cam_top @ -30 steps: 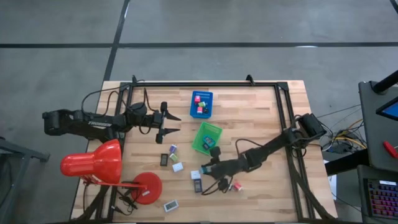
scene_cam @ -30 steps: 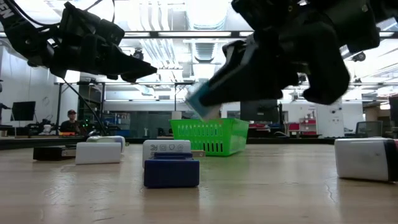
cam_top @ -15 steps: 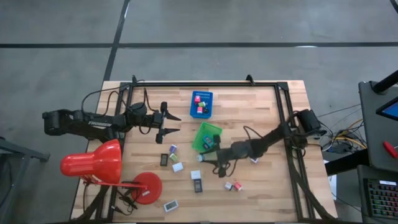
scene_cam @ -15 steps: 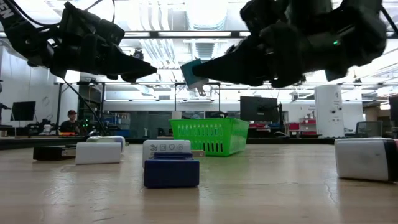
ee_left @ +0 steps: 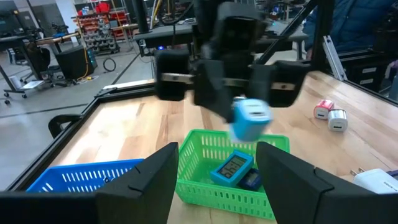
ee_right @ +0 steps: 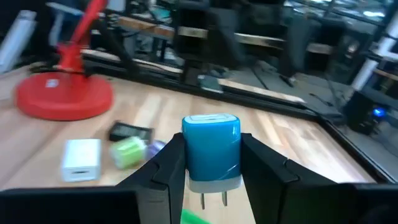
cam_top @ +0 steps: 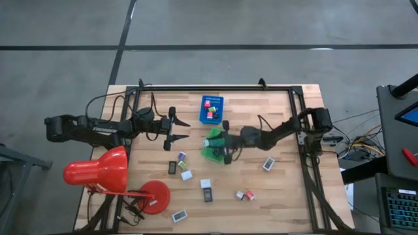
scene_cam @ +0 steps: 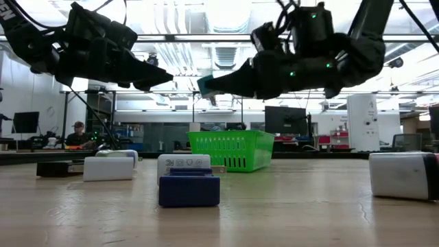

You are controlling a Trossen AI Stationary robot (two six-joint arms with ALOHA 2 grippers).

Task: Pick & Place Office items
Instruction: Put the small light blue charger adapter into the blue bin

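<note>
My right gripper [cam_top: 217,140] is shut on a small teal-blue plug-in charger [ee_right: 211,148] and hovers over the green tray [cam_top: 210,152], which has a couple of items in it. The charger also shows in the low view [scene_cam: 208,84] above the tray [scene_cam: 231,152], and in the left wrist view [ee_left: 251,119]. My left gripper [cam_top: 188,130] is open with nothing between its fingers; it hangs above the table, left of the trays. The blue tray [cam_top: 211,109], with small pieces inside, stands farther back. Other office items lie loose on the wood, such as a white one [cam_top: 187,175] and a dark one [cam_top: 207,194]. My right gripper pinches the charger's two side faces [ee_right: 186,158] between its two fingers [ee_right: 166,169]. The fingers come level from the table's right side. The charger is lifted clear above the green tray, its white end and metal prongs [ee_right: 212,198] hanging below the fingers.
A red desk lamp [cam_top: 98,171] with its round base [cam_top: 155,196] takes up the near left corner. Loose pieces lie at the near middle and right [cam_top: 268,164] [cam_top: 245,194] [cam_top: 179,215]. A black frame [cam_top: 297,124] runs round the table.
My right gripper has swung from the near middle of the table toward the far edge, carrying the teal charger clear of the wood, and now hangs over the green tray. Its wrist has turned so the fingers point level toward the table's left.
</note>
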